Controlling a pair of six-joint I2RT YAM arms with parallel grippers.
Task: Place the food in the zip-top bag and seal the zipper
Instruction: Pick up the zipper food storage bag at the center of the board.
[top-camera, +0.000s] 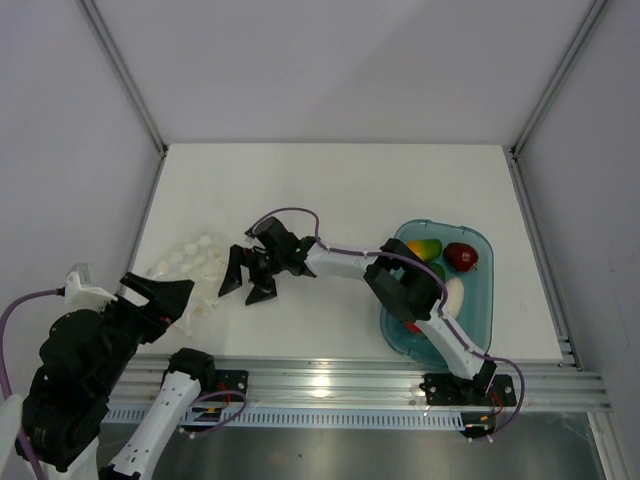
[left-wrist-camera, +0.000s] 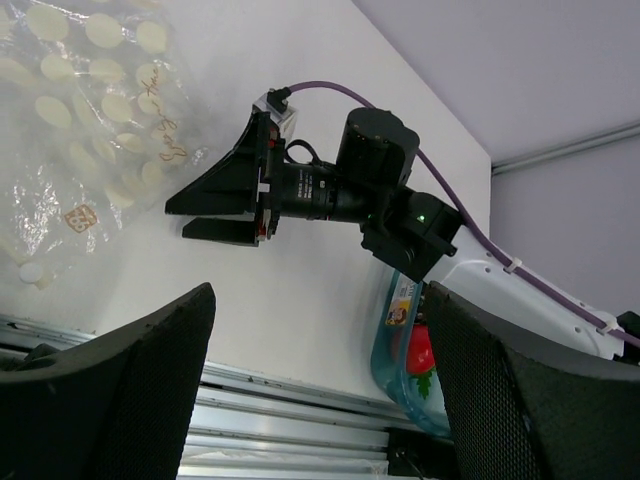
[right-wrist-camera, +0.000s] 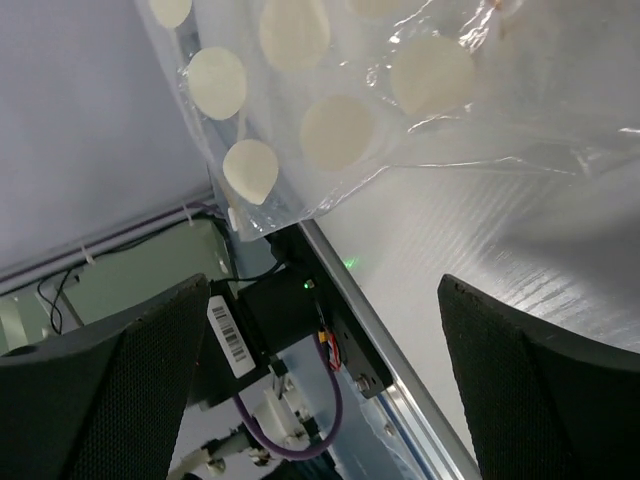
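– Two sets of jaws: how do they stand?
– Both released, gripping nothing. The zip-top bag (top-camera: 190, 262) lies on the table (top-camera: 350, 190) between left gripper (left-wrist-camera: 320, 295) and right gripper (top-camera: 243, 293); the food (top-camera: 460, 256) sits in the teal tray (top-camera: 480, 305)

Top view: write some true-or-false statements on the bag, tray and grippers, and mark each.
1. The food lies in the tray. True.
2. The bag lies right of the tray. False: it lies left of it.
3. The right gripper grips food. False: it is open and empty, beside the bag.
4. The left gripper is open. True.
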